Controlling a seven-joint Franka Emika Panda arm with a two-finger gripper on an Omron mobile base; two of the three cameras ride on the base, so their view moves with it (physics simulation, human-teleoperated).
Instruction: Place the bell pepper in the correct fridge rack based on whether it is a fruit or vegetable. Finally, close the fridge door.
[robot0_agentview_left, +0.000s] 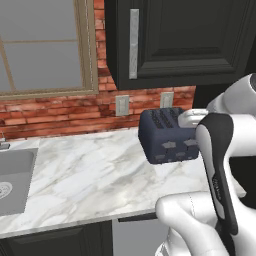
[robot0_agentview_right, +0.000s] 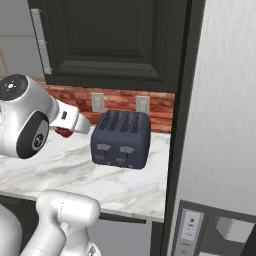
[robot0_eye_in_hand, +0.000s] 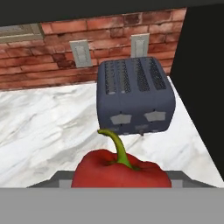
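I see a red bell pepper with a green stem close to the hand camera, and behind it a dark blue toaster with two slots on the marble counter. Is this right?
Not quite: the toaster has four slots, not two, as the hand view shows from above. The rest holds: the red bell pepper with its green stem sits close to the hand camera, and the dark blue toaster stands behind it on the marble counter.

No readable text, brand, number or sign appeared anywhere. The toaster (robot0_eye_in_hand: 134, 96) carried only blank grey buttons, the two wall outlets (robot0_eye_in_hand: 81, 53) were unmarked, and the fridge's dispenser panel (robot0_agentview_right: 190, 227) showed small marks too blurred to read.
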